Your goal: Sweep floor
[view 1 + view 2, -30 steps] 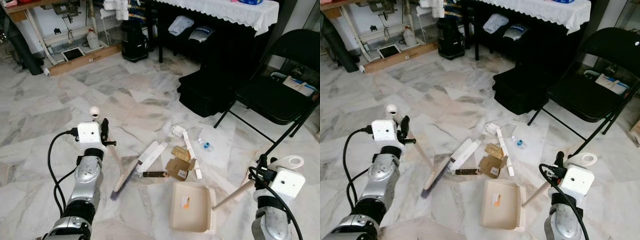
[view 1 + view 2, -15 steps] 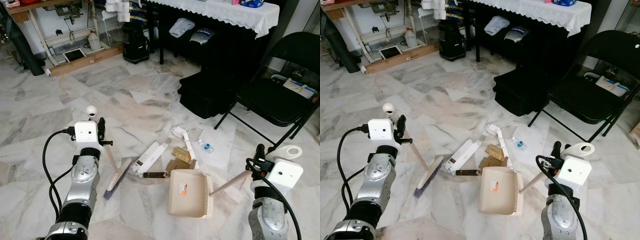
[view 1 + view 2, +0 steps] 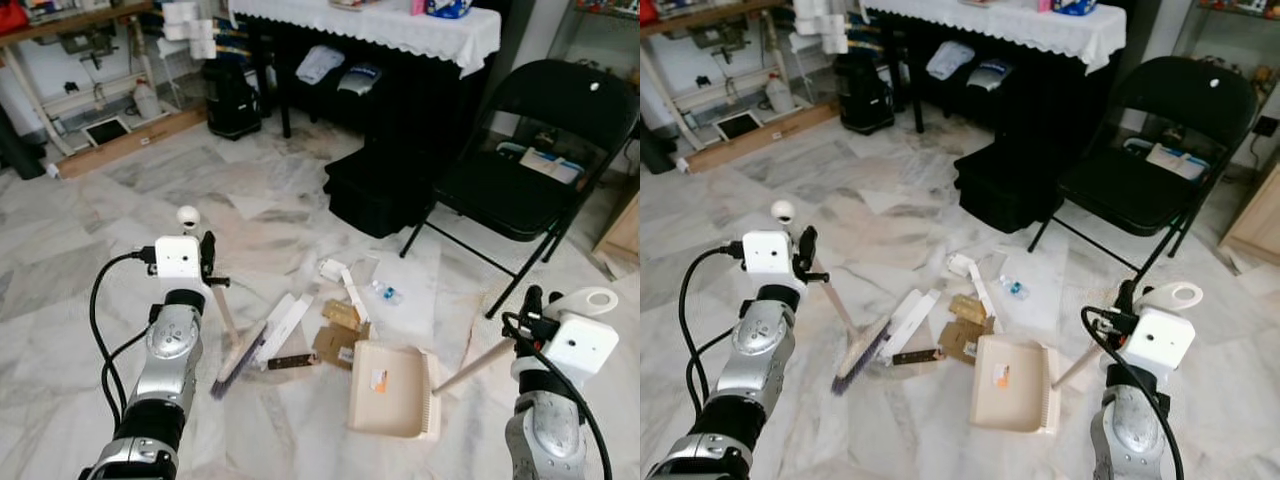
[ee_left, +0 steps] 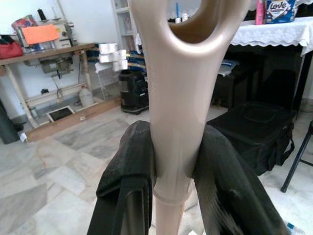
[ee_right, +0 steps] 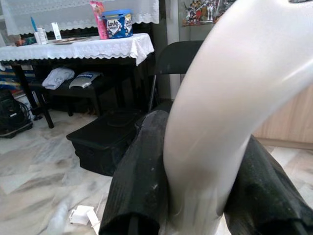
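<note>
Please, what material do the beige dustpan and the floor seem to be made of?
The beige dustpan looks like moulded plastic: one even matte colour, thin raised rim, comb teeth along one edge. The floor looks like polished marble or marble-look tile: grey veins on white, straight joints, a soft shine.

The right pincer (image 5: 195,196) clamps the pale dustpan handle (image 5: 230,98).

We see our two silver, segmented arms, each tipped with a white, boxy wrist camera housing, looped with black cables, the left gripper (image 3: 209,262) and right gripper (image 3: 531,305) both built of long black fingers (image 4: 128,166), matte and gently curved in the wrist views.
</note>
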`<state>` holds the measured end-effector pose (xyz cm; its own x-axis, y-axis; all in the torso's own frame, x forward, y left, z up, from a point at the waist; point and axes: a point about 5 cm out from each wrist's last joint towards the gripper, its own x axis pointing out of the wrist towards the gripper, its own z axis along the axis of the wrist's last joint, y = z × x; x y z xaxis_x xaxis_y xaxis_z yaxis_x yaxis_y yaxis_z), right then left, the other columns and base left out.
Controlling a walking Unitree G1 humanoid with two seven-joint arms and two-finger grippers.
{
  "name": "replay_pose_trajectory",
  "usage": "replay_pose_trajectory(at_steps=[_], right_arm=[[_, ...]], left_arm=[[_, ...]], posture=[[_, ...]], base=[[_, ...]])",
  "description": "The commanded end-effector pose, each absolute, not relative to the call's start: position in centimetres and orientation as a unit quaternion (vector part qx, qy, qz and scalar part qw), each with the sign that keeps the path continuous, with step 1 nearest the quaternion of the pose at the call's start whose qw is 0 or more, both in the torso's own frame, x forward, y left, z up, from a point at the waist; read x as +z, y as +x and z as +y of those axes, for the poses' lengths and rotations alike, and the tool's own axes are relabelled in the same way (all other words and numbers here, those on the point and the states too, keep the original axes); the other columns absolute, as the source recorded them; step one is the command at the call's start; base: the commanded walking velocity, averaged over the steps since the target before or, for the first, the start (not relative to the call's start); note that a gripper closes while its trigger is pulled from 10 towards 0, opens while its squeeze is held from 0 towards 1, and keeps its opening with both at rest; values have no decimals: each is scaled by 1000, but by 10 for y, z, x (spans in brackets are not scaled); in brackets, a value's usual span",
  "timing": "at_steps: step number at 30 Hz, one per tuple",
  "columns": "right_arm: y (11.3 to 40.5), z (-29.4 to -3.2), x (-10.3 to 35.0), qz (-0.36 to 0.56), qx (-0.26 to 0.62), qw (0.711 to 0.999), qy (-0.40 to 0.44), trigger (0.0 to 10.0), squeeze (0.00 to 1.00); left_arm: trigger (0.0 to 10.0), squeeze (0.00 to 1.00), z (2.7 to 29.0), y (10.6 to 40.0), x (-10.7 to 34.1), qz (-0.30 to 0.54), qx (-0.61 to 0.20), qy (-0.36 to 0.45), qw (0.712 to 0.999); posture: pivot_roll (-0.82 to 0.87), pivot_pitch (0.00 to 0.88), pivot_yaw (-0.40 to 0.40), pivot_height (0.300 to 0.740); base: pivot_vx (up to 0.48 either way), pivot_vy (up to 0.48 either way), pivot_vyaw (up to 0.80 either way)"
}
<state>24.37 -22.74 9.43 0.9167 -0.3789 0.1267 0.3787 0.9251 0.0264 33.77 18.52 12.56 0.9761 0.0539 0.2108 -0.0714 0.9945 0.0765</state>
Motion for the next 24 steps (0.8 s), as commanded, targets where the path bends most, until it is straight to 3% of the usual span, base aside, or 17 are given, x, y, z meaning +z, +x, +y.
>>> replay_pose_trajectory(at_steps=[1,24], right_arm=[[249,-223,107,-96,-185,978,5,10000,0],[248,-222,107,-93,-179,980,3,10000,0]], left_arm=[[10000,0,188,342,143,-133,35,52,989],[10000,0,187,341,142,-135,36,54,989]], posture=[[-207,5,66,740],[-208,0,60,740]], base=[[319,0,0],[343,0,0]])
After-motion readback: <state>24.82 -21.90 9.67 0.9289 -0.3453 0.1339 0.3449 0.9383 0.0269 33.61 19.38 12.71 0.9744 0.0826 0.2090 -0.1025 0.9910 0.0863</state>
